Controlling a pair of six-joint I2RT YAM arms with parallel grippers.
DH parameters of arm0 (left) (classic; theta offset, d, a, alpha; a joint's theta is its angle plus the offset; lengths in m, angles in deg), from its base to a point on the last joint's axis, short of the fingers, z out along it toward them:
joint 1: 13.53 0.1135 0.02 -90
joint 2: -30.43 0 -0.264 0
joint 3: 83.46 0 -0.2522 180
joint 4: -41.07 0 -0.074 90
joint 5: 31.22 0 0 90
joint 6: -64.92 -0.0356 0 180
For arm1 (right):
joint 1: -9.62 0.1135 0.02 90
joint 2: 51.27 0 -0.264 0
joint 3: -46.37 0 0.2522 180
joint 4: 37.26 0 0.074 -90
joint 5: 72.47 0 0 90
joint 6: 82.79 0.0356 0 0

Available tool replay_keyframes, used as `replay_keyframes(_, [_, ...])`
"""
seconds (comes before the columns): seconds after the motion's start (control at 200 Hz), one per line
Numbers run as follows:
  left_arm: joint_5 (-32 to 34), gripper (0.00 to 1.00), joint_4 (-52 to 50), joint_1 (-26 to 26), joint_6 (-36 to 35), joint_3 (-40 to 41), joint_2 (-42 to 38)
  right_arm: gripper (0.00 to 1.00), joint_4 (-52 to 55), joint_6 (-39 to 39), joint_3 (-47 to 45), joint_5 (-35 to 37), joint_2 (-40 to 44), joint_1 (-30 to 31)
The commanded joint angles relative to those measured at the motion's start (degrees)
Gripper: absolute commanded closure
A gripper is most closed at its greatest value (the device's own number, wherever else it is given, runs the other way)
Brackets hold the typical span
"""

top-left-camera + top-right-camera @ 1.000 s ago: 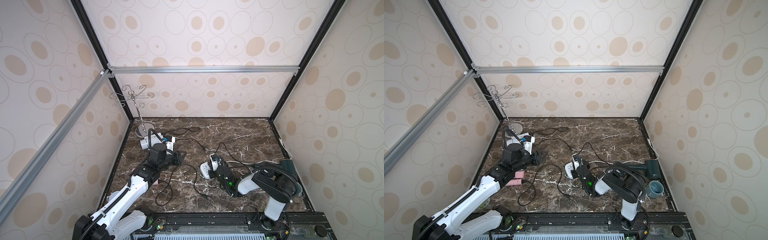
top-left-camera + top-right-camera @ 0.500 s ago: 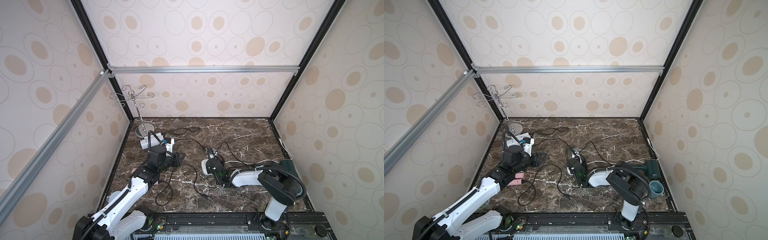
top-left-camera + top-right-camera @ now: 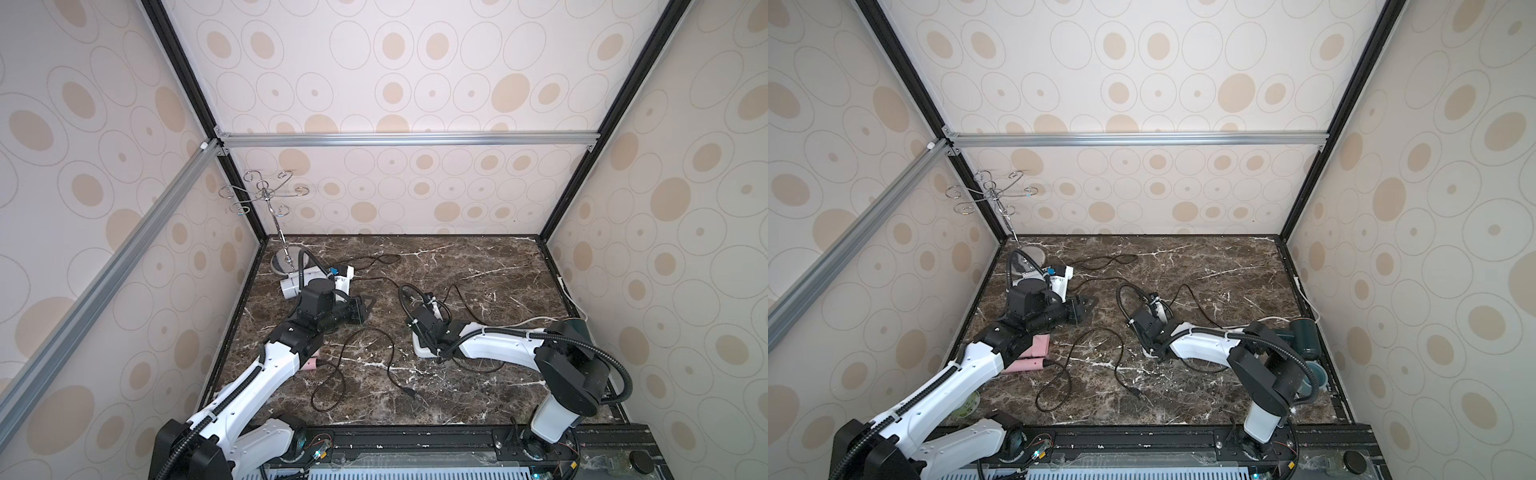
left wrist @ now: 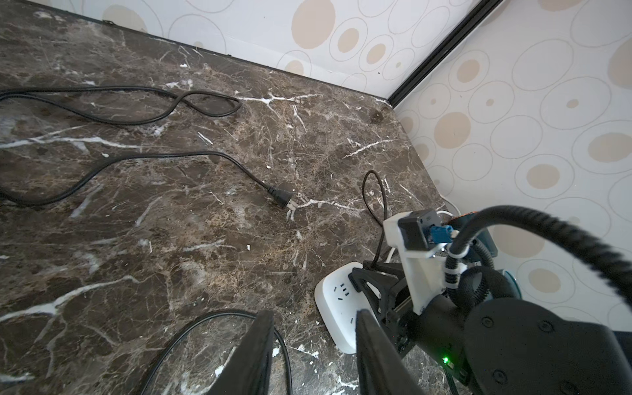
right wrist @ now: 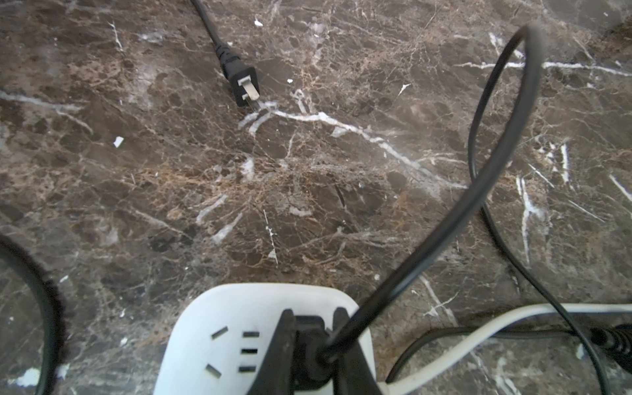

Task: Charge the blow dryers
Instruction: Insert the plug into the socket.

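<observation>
My right gripper (image 5: pixel 314 318) is shut on a black plug (image 5: pixel 309 349) pressed against the white power strip (image 5: pixel 219 345); its cord (image 5: pixel 444 219) arcs up and away. My left gripper (image 4: pixel 314 318) hangs open and empty above the marble, near a cord loop. A loose plug (image 4: pixel 282 200) lies on the floor beyond it. Of the blow dryers, the white one (image 3: pixel 289 286) lies at the back left behind my left arm. The pink one (image 3: pixel 1030 357) sits partly under that arm's forearm. The dark green one (image 3: pixel 1304 336) lies by the right wall.
A metal hook stand (image 3: pixel 282 249) occupies the back left corner. A teal-grey cup (image 3: pixel 1314 374) sits by the green dryer. The strip's white cable (image 5: pixel 478 328) runs toward the right wall. Black cords and another loose plug (image 3: pixel 1136 391) trail across the middle floor.
My right arm has turned its gripper and carried the plug a little right, still at the power strip. My left arm has barely moved.
</observation>
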Motion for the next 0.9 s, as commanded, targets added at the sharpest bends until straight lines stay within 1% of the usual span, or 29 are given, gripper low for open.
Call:
replay_keyframes(0.0, [-0.25,0.59,-2.16,0.54,-2.13,-3.29,0.09,1.0,5.94,0.85,1.7,-1.57,-3.49,-0.34])
replay_keyframes(0.11, [1.48,0.59,-1.77,0.63,-1.23,-2.47,-1.05,1.0,2.07,-0.8,1.22,-1.21,-4.86,-0.86])
replay_keyframes(0.205, [2.8,0.59,-0.98,0.67,0.37,-0.93,-2.32,1.0,-6.34,-2.81,-2.08,-2.55,-3.79,-2.06])
replay_keyframes(0.29, [4.26,0.59,-0.8,0.62,1.87,0.21,-3.56,1.0,-8.1,-2.28,-2.56,-2.64,-2.72,-2.48])
replay_keyframes(0.33, [4.73,0.59,-0.63,0.57,2.56,0.69,-4.3,1.0,-8.86,-1.1,-2.91,-2.09,-2.2,-2.53])
replay_keyframes(0.425, [6.67,0.59,-0.53,0.63,3.8,2.04,-6.18,1.0,-7.84,4.57,-2.97,-0.33,-1.78,-2.58])
replay_keyframes(0.52, [8.5,0.59,-0.87,0.67,4.99,2.92,-7.62,0.97,-7.55,8.8,-2.57,-2.12,-2.48,-2.49])
replay_keyframes(0.54, [8.8,0.59,-0.92,0.59,5.17,2.94,-7.75,0.95,-6.95,9.52,-2.12,-2.38,-2.66,-2.45])
replay_keyframes(0.585, [9.11,0.59,-1.44,0.61,5.51,2.7,-7.87,0.87,-5.57,10.86,-1.39,-2.83,-2.91,-2.41])
replay_keyframes(0.59, [9.11,0.59,-1.51,0.62,5.53,2.69,-7.87,0.85,-5.16,11.18,-1.19,-2.91,-2.88,-2.44])
replay_keyframes(0.64, [9.19,0.59,-2.44,0.67,5.65,1.87,-7.52,0.73,-4.22,12.12,-1.0,-2.52,-2.48,-2.15])
replay_keyframes(0.68, [9.4,0.59,-3.61,0.62,5.56,0.82,-6.89,0.59,-4.62,12.16,-1.37,-2.28,-1.85,-2.01])
replay_keyframes(0.715, [9.6,0.58,-5.09,0.69,5.84,-0.36,-6.13,0.51,-4.01,12.59,-1.51,-1.71,-1.08,-1.85])
replay_keyframes(0.805, [8.27,0.55,-8.62,0.61,5.26,-4.5,-2.95,0.41,-3.94,11.34,-2.19,-1.19,1.44,-1.71])
replay_keyframes(0.895, [6.74,0.52,-10.82,0.63,4.29,-8.11,0.21,0.38,-2.32,9.33,-1.83,-2.14,3.49,-1.69])
